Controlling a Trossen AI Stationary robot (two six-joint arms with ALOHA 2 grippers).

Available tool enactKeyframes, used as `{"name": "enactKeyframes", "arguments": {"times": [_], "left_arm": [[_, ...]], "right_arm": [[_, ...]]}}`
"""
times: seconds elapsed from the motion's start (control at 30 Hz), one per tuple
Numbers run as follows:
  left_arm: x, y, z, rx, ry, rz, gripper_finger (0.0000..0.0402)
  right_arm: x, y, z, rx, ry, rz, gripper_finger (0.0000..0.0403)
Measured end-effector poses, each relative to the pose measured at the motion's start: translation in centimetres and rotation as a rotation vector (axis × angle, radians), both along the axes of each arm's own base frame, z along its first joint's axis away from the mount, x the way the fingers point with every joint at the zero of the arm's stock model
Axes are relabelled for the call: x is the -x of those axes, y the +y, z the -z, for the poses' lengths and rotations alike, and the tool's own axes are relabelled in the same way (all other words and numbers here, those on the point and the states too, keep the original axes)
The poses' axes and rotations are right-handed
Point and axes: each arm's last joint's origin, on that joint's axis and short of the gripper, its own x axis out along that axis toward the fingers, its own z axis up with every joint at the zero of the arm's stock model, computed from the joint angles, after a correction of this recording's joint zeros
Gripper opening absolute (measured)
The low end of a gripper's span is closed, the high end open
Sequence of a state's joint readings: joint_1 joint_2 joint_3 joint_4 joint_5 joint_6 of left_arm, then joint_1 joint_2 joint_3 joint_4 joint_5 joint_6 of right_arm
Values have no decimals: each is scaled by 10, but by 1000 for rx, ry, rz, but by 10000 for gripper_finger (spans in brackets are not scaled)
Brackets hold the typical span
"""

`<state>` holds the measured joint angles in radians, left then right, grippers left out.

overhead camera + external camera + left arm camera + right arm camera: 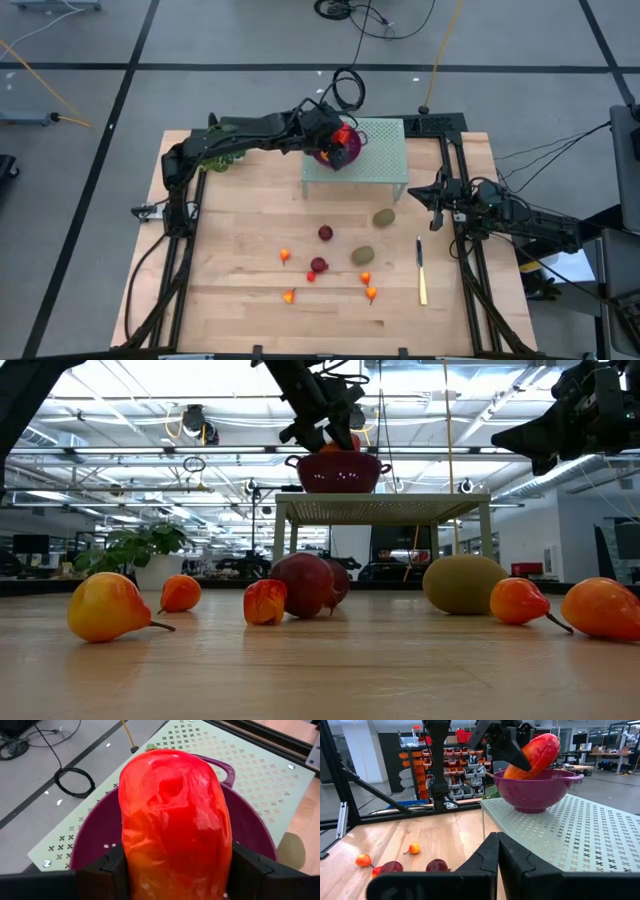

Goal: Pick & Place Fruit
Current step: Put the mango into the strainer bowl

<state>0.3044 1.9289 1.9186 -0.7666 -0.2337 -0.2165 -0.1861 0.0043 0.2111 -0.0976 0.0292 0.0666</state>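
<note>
Looking straight down, the left gripper (340, 138) is stretched over a purple bowl (338, 152) that sits on a pale perforated stand (385, 160) at the back of the wooden table (230, 250), and it grips a long orange-red fruit (345, 137) above the bowl. The right gripper (428, 195) waits at the table's right edge, fingers closed on nothing. On the boards lie two brownish-green ovals (384, 216), two dark red balls (326, 233) and several small orange-red bits (285, 256), with a slim yellowish knife (421, 275) to their right and a leafy sprig (222, 160) under the left arm.

From table height, the bowl (338, 472) stands on the stand (385, 507), with the left gripper (325, 422) just above its rim; small fruits line the foreground (one oval (465, 583) among them).

The left wrist camera shows the orange-red fruit (175, 820) clamped between both dark fingers (107, 870), hanging over the bowl (252, 827).

The right wrist camera shows its own closed fingers (492, 857), and farther off the fruit (535, 752) tilted, its lower end inside the bowl (535, 790).
</note>
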Motion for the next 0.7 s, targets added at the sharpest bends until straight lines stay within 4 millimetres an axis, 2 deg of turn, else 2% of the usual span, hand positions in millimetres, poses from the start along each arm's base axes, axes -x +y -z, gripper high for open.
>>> {"name": "enactKeyframes", "arguments": {"times": [0.7], "left_arm": [[0, 0, 0, -15, 13, 17, 226]], "right_arm": [[0, 0, 0, 0, 0, 0, 0]]}}
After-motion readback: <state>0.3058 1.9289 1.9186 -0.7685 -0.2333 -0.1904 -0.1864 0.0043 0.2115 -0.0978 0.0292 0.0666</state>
